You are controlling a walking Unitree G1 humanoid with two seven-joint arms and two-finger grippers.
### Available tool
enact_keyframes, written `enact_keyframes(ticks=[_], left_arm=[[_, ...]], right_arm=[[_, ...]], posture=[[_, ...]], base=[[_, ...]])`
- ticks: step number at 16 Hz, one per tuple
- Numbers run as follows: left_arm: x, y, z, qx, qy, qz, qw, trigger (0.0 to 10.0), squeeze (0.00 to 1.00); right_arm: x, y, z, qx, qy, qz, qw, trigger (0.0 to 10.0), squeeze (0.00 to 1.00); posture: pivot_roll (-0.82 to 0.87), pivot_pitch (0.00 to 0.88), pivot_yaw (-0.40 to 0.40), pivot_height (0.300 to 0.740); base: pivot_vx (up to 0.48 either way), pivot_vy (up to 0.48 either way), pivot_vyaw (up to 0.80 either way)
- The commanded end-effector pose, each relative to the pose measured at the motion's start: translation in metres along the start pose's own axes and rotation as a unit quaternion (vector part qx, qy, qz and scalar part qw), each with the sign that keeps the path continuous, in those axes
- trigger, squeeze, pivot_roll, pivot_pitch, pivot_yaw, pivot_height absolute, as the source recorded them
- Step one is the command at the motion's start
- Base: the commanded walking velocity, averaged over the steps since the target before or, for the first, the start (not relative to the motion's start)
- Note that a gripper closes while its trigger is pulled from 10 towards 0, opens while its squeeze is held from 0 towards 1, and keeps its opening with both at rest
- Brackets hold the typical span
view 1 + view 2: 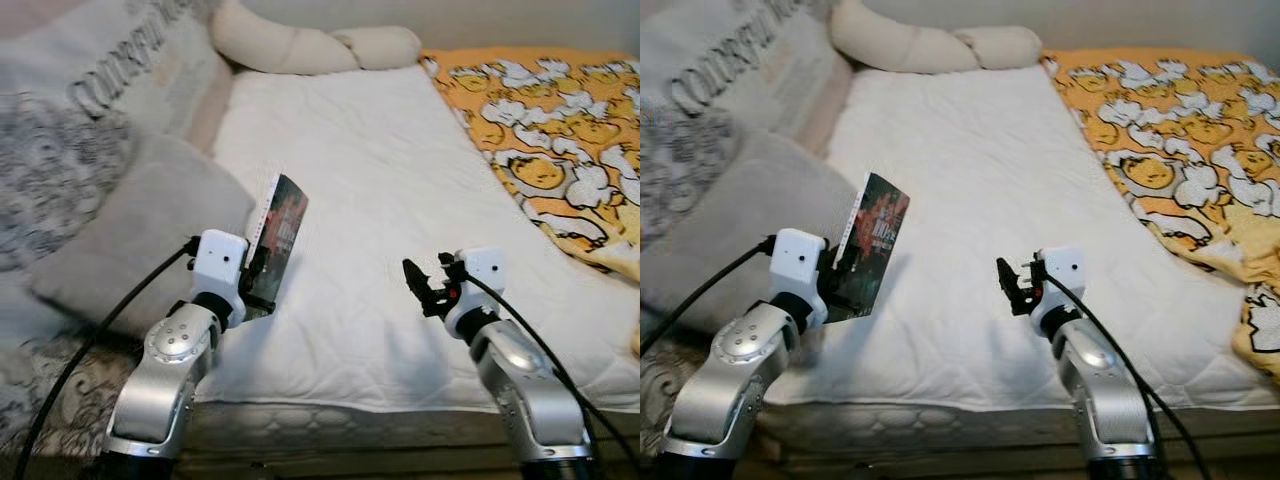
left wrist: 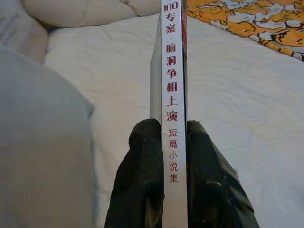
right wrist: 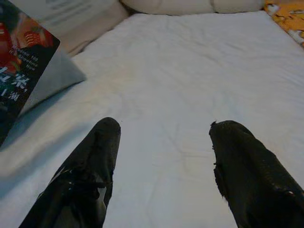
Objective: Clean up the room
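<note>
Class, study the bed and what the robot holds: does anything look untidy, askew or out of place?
Yes. The orange patterned blanket lies rumpled along one side of the white mattress, not spread flat. The left tool is shut on a book, held upright above the bed's edge. The right tool is open, holding nothing.

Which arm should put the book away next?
Left. The left gripper is already shut on the book, held upright above the mattress; the right gripper hovers open.
</note>
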State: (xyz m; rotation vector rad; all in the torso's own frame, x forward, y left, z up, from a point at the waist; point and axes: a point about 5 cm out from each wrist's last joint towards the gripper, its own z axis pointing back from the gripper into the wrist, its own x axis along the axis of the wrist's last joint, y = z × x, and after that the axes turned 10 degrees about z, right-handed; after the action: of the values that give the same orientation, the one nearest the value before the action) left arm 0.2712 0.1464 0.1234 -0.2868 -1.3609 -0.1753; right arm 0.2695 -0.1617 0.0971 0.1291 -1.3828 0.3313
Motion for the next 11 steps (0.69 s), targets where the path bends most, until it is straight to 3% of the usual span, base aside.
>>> enact_keyframes(ticks=[1,4,7,10,11], left_arm=[[0.012,-0.004,-0.007,-0.017,-0.013,0.011,1.000,10.0,0.00],[0.014,-0.005,-0.037,-0.042,0.039,0.081,0.995,10.0,0.00],[0.012,-0.003,-0.059,-0.047,0.074,0.131,0.987,10.0,0.00],[0.007,-0.008,-0.087,-0.054,0.110,0.248,0.961,10.0,0.00],[0.007,-0.008,-0.089,-0.055,0.112,0.255,0.959,10.0,0.00]], right_arm=[[0.007,-0.005,0.001,0.011,-0.011,0.003,1.000,10.0,0.00],[0.017,-0.011,0.005,0.112,-0.017,0.038,0.993,10.0,0.00],[0.025,-0.018,0.014,0.167,-0.018,0.055,0.984,10.0,0.00],[0.036,-0.022,0.021,0.219,-0.017,0.067,0.973,10.0,0.00],[0.036,-0.022,0.022,0.223,-0.016,0.066,0.973,10.0,0.00]], posture=[[0.01,0.000,0.028,0.740],[-0.02,0.000,0.052,0.740],[-0.04,0.000,0.062,0.740],[-0.08,0.004,0.076,0.740],[-0.08,0.004,0.076,0.740]], base=[[0.000,0.000,0.00],[0.000,0.000,0.00],[0.000,0.000,0.00],[0.000,0.000,0.00],[0.000,0.000,0.00]])
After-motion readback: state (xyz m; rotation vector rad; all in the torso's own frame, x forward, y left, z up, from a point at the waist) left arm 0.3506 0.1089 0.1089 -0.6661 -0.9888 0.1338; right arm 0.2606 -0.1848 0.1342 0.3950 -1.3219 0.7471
